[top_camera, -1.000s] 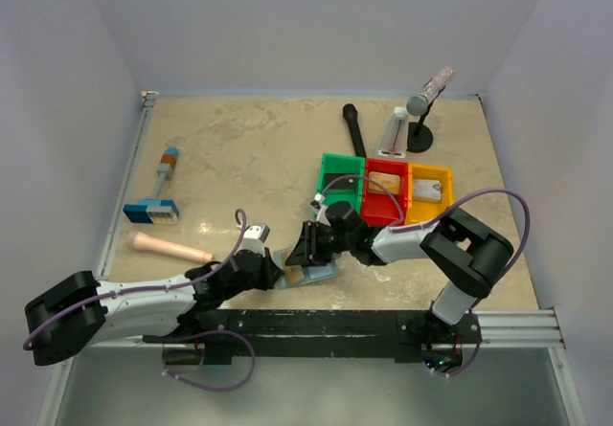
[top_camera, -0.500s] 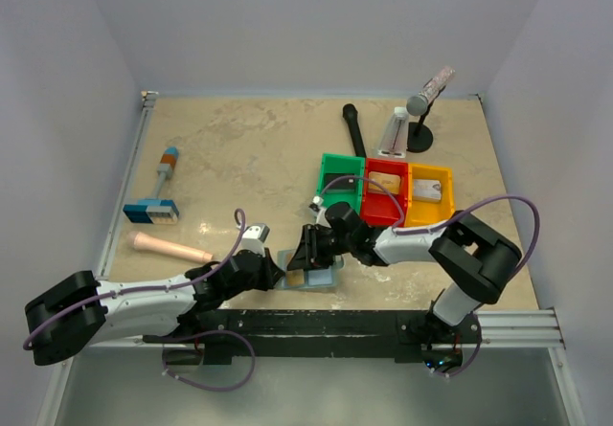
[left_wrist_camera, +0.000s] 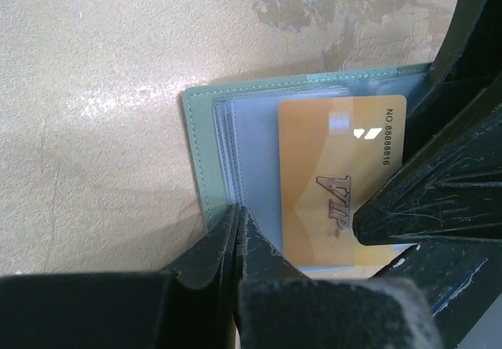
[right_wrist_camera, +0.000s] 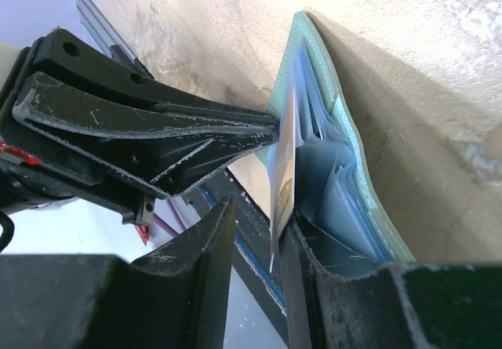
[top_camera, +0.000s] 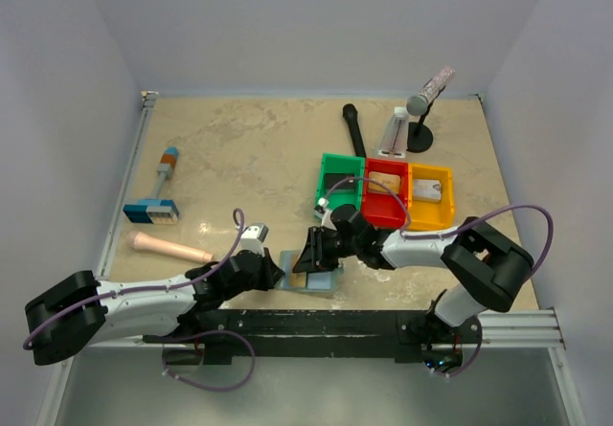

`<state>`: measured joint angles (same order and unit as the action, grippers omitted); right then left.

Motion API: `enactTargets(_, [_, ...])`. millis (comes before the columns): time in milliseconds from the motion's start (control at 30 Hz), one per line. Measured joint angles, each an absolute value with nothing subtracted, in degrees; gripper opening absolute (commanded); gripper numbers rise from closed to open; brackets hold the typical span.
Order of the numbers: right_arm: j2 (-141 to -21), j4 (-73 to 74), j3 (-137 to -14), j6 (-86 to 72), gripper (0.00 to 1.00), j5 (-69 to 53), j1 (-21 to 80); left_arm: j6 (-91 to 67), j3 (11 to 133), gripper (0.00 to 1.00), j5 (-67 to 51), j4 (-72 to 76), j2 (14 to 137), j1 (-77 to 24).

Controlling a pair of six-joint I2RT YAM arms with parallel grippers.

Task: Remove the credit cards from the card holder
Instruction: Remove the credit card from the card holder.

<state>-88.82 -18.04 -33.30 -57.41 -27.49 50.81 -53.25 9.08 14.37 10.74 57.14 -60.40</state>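
Observation:
The grey-blue card holder [top_camera: 324, 281] lies open near the table's front edge, with clear sleeves showing inside [left_wrist_camera: 202, 153] [right_wrist_camera: 345, 153]. A tan-orange credit card [left_wrist_camera: 337, 176] marked VIP sticks partway out of a sleeve. My left gripper [top_camera: 276, 271] [left_wrist_camera: 238, 212] is shut, its tips pressing on the holder's left edge. My right gripper [top_camera: 308, 258] [right_wrist_camera: 261, 216] is open around the card's free edge [right_wrist_camera: 282, 176]. The card rests against one finger and a gap shows to the other.
Green [top_camera: 338, 165], red [top_camera: 366, 196] and yellow [top_camera: 446, 194] bins stand just behind the holder, with small flat cards inside. A blue-and-orange tool [top_camera: 158, 191] and a beige cylinder [top_camera: 170, 247] lie at the left. A black stand [top_camera: 420, 120] and a black bar [top_camera: 354, 129] are at the back.
My right gripper has slid toward the front edge along the holder and its jaws have narrowed around the orange card. The holder now lies flatter. The left gripper has stayed put.

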Motion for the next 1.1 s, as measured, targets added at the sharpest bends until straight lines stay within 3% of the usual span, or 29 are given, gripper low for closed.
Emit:
enactTargets(733, [-85.82,-16.69,-31.22,-56.93,0.2,-26.72,49.08,-53.47,9.08,0.0,14.63,10.72,57.21,-60.42])
enactTargets(1100, [-84.12,-16.05,-30.48,-56.34,0.02,-26.48,48.27,-53.47,9.08,0.0,15.0,9.82,56.51,-60.42])
